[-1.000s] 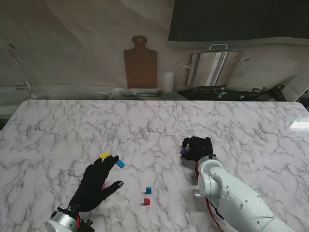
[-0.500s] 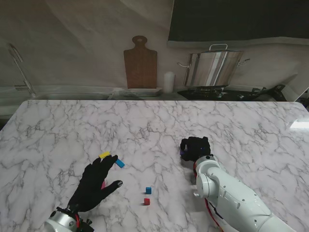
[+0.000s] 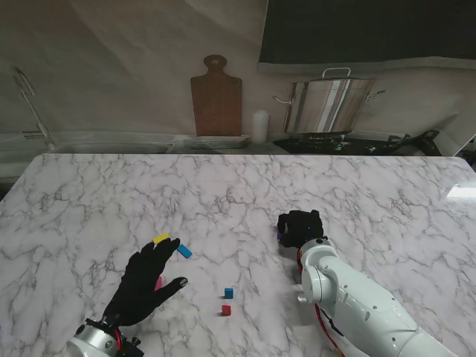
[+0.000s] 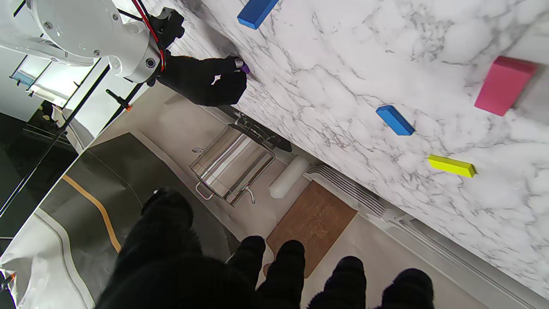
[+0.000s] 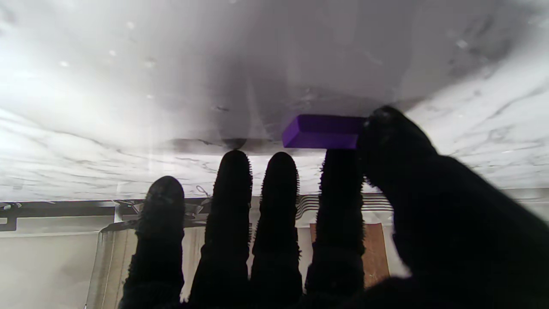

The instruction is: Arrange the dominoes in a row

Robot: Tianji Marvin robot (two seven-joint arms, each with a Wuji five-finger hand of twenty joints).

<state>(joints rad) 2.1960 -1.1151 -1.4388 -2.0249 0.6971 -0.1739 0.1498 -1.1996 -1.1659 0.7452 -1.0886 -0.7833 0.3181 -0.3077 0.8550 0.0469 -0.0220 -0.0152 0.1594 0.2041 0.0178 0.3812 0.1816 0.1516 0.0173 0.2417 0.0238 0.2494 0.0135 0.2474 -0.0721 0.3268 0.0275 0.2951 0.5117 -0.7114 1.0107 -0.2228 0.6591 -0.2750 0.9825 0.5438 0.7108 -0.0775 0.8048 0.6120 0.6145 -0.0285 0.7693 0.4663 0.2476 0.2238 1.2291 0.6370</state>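
My right hand [image 3: 300,227] rests at mid-table, shut on a purple domino [image 3: 280,235]. In the right wrist view the purple domino [image 5: 321,131] is pinched between thumb and index finger, just off the marble. My left hand [image 3: 146,285] hovers open with fingers spread, near the front left. A pink domino [image 3: 158,282] stands beside its fingers. Just beyond its fingertips lie a yellow domino [image 3: 161,239] and a blue domino [image 3: 184,251]. Between the hands stand a small blue domino [image 3: 228,292] and a red domino [image 3: 225,309]. The left wrist view shows the pink domino [image 4: 504,85], the yellow domino [image 4: 451,166] and the blue domino [image 4: 394,120].
A marble table [image 3: 223,186] carries everything. Behind its far edge stand a wooden cutting board [image 3: 216,97], a white cylinder [image 3: 259,126] and a steel pot [image 3: 327,104]. My right arm's white forearm [image 3: 349,297] lies over the near right of the table.
My right hand has shifted slightly to the left with the purple domino in it. The left hand has hardly moved.
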